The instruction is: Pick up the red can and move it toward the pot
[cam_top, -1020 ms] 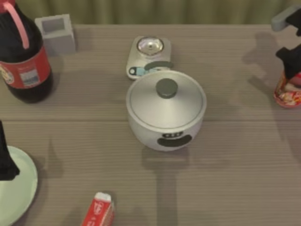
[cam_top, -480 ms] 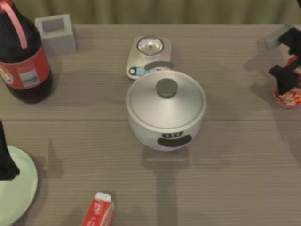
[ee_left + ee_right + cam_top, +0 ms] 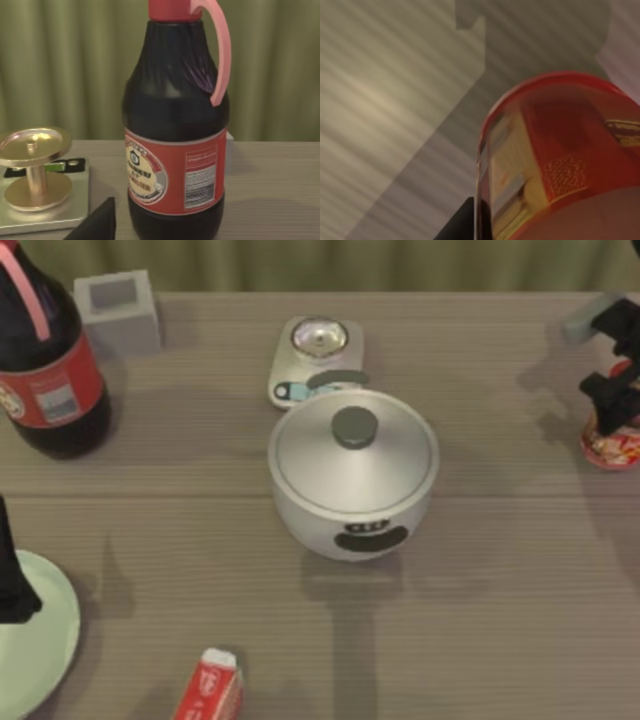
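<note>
Red and glossy, the red can point(image 3: 612, 443) stood upright near the right edge of the worktop point(image 3: 500, 570) in the top view, well apart from the pot point(image 3: 352, 472). The right claw point(image 3: 612, 400) hung directly over the can, its dark fingers partly covering the can's top, so that some of its red showed between them and the lower label beneath them; whether those fingers were clenched on the can or released could not be told from above. In the right wrist view the red can point(image 3: 560, 160) filled much of the picture, very close, its shiny red top and printed label plain, with a dark edge of the claw beside it, yet no clear contact could be made out there either. The silver-grey pot sat at the middle of the worktop, lid on, its dark knob point(image 3: 354, 427) centred and its black handle point(image 3: 368, 534) facing the near edge. Just behind the pot lay a small white kitchen scale point(image 3: 314, 360) with a steel disc. A grey box point(image 3: 118, 310) stood at the far left, beside a big dark bottle point(image 3: 45, 355) with a red label and a pink handle. A pale green plate point(image 3: 50, 640) lay at the left edge, with the left claw point(image 3: 14, 580) parked over it; its state could not be told. A red-and-white carton point(image 3: 210, 685) lay near the front edge. The left wrist view showed the dark bottle point(image 3: 175, 130) close up and the kitchen scale point(image 3: 37, 185) beside it.
</note>
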{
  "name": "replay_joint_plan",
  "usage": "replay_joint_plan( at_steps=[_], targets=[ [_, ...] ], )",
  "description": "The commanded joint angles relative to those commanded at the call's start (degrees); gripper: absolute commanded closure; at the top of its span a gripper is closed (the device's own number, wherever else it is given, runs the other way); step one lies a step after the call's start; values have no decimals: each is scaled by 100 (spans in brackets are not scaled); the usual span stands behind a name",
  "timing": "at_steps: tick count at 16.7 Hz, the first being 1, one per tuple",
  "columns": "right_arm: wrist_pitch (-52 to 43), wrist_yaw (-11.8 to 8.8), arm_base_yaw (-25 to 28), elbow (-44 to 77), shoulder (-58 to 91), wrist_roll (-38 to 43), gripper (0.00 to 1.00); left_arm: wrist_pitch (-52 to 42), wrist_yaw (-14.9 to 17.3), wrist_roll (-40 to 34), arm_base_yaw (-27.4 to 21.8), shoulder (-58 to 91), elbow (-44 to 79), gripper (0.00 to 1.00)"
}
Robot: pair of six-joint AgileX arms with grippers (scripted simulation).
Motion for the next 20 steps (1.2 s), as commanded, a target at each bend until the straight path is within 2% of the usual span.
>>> replay_joint_plan(
  at_steps=[7,17,20],
  targets=[
    [0,0,0,0,0,0,98,0,0,0,0,0,0,0],
    [-5,-2,-12,-14,-14,8,100,0,0,0,0,0,0,0],
    [-55,-19,14,-409,-420,5,100,0,0,0,0,0,0,0]
  ],
)
